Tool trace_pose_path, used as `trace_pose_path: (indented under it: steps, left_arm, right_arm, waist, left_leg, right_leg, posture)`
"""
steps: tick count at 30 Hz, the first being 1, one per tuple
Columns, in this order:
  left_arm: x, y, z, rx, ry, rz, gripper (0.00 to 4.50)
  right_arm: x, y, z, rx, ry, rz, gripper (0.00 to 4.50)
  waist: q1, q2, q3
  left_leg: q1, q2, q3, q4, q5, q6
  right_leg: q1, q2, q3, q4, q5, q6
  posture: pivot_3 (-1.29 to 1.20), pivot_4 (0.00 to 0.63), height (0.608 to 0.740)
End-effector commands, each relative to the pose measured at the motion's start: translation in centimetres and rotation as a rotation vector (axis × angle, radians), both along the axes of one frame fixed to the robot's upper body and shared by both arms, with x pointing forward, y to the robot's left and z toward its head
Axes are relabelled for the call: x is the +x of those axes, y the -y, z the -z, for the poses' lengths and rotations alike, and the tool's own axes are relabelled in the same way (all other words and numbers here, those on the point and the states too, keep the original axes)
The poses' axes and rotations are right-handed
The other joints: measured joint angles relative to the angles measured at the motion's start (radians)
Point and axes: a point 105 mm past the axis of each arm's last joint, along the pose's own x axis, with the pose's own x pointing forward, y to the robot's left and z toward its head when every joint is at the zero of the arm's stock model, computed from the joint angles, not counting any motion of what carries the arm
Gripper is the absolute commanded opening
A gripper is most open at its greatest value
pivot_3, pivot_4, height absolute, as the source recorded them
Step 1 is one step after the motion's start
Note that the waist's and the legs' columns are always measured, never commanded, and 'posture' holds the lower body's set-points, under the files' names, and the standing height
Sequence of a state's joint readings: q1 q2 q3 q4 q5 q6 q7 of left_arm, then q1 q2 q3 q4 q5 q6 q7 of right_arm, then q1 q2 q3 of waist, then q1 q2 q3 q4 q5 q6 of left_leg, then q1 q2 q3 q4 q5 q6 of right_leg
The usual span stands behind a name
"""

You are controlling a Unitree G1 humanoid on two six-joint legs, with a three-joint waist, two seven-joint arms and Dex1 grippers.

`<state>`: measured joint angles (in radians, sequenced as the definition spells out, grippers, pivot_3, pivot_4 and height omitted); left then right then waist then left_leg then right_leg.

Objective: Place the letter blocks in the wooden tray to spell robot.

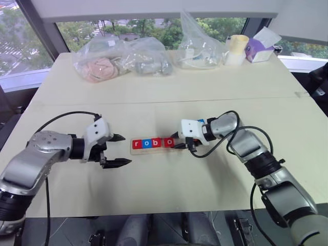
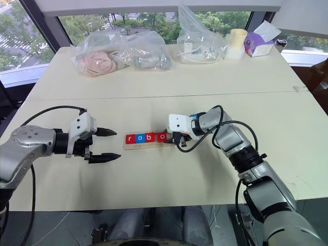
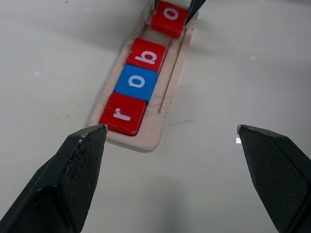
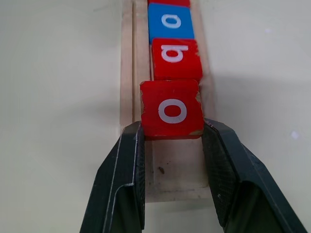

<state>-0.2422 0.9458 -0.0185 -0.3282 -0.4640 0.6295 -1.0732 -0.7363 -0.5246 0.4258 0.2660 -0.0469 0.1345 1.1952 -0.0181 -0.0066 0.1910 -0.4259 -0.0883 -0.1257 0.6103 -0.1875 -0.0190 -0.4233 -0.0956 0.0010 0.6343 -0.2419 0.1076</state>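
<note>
The wooden tray [image 1: 146,151] lies at the middle of the table. In its slot sit three letter blocks in a row: a red r [image 1: 137,144], a blue o [image 1: 146,143] and a red b [image 1: 157,143]. My right gripper [image 1: 177,142] is shut on a red o block [image 4: 171,109], held by its two sides at the tray's right part, just beside the b [image 4: 175,56]; I cannot tell whether it rests in the slot. Left of the tray, my left gripper [image 1: 127,149] stands open and empty, pointing at the r end [image 3: 122,114].
Clear plastic bags [image 1: 120,59] with contents lie along the table's far side, with another bag [image 1: 200,46], a pale cup [image 1: 237,48] and a purple tissue box [image 1: 261,48] at the far right. Windows lie beyond the far edge.
</note>
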Motion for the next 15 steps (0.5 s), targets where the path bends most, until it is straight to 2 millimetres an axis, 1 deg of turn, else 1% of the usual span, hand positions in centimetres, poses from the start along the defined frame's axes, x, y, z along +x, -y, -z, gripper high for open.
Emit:
trace_pose_path:
  steps: [1,6,11,13,15]
  left_arm:
    - [-0.03,0.39,-1.0,-0.014,0.046,0.006,4.5]
    - [-0.06,0.74,-1.24,-0.052,0.045,0.002,4.5]
    - [-0.03,0.8,-1.15,-0.05,0.047,0.0,4.5]
    - [-0.01,0.86,-1.15,-0.051,0.049,0.0,4.5]
    - [-0.01,0.92,-1.11,-0.051,0.05,0.0,4.5]
  right_arm:
    - [0.53,-0.79,-1.23,0.017,0.046,-0.022,1.08]
    - [0.66,-1.23,-1.16,0.024,0.041,-0.026,1.08]
    - [0.46,-1.34,-0.95,0.023,0.032,-0.033,1.08]
    - [0.56,-1.33,-0.89,0.026,0.036,-0.028,2.15]
    - [0.58,-1.32,-0.89,0.029,0.037,-0.026,3.1]
  waist:
    - [0.001,0.0,0.0]
    - [0.002,0.0,0.0]
    - [0.001,0.0,0.0]
    - [0.001,0.0,0.0]
    - [0.001,0.0,0.0]
  left_leg:
    - [0.0,0.0,0.0,0.0,0.0,0.0]
    - [0.0,0.0,0.0,0.0,0.0,0.0]
    - [0.0,0.0,0.0,0.0,0.0,0.0]
    - [0.0,0.0,0.0,0.0,0.0,0.0]
    - [0.0,0.0,0.0,0.0,0.0,0.0]
  right_leg:
    - [0.0,0.0,0.0,0.0,0.0,0.0]
    - [0.0,0.0,0.0,0.0,0.0,0.0]
    - [0.0,0.0,0.0,0.0,0.0,0.0]
    - [0.0,0.0,0.0,0.0,0.0,0.0]
    - [0.0,0.0,0.0,0.0,0.0,0.0]
  posture:
    - [0.0,0.15,0.74]
    - [0.0,0.15,0.74]
    - [0.0,0.15,0.74]
    - [0.0,0.15,0.74]
    - [0.0,0.15,0.74]
